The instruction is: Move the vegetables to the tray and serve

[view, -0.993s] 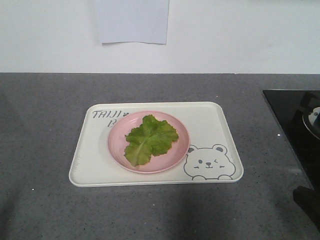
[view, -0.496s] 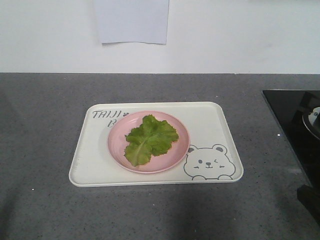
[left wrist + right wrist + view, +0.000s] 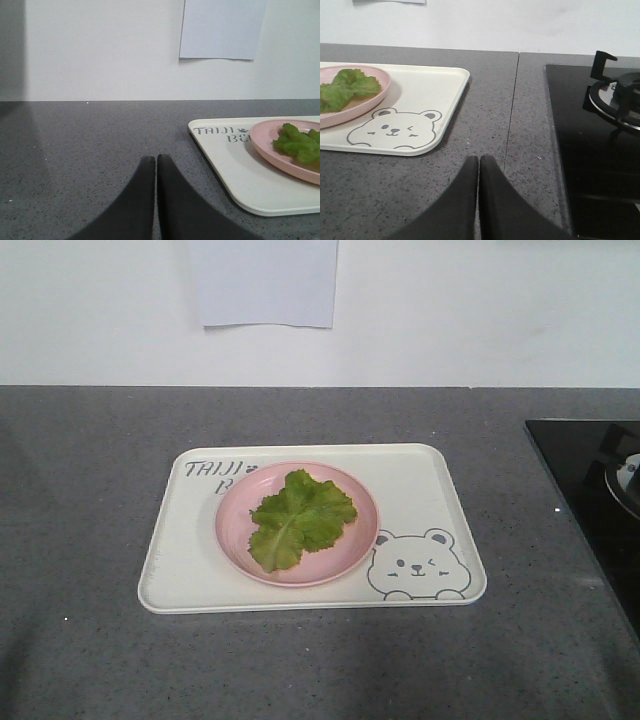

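Observation:
A green lettuce leaf (image 3: 301, 518), the vegetables, lies on a round pink plate (image 3: 236, 530). The plate stands on the cream bear tray (image 3: 420, 490) in the middle of the grey counter. No gripper shows in the front view. In the left wrist view my left gripper (image 3: 156, 159) is shut and holds nothing, over bare counter left of the tray (image 3: 235, 170); the vegetables (image 3: 299, 145) show at the right edge. In the right wrist view my right gripper (image 3: 479, 159) is shut and holds nothing, just in front of the tray's (image 3: 427, 90) right corner, with the vegetables (image 3: 345, 87) at far left.
A black gas hob (image 3: 590, 480) with a burner grate (image 3: 615, 97) fills the counter's right side. A white wall with a sheet of paper (image 3: 265, 280) runs behind the counter. A seam (image 3: 512, 100) in the countertop runs between tray and hob.
The dark shape of the right arm at the lower right of the front view has drawn back out of the frame. Tray, plate and leaf have not moved.

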